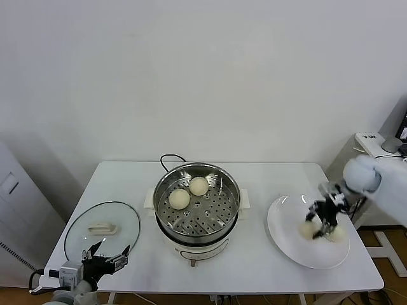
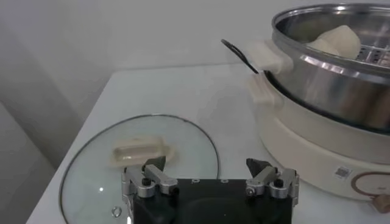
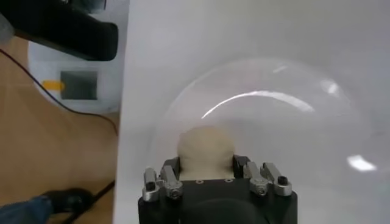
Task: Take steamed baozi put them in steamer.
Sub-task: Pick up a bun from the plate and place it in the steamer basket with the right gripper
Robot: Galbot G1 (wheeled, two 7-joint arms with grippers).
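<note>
Above the plate, right pincer (narrowed) grips baozi.

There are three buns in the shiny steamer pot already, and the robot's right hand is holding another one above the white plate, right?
Not quite. The head view shows two baozi in the steamer, not three. The rest holds: the right gripper is closed around a baozi above the white plate, as the right wrist view shows.

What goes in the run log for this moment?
right end effector: shut on baozi over plate | left end effector: open, idle beside glass lid | steamer: two buns inside
</note>
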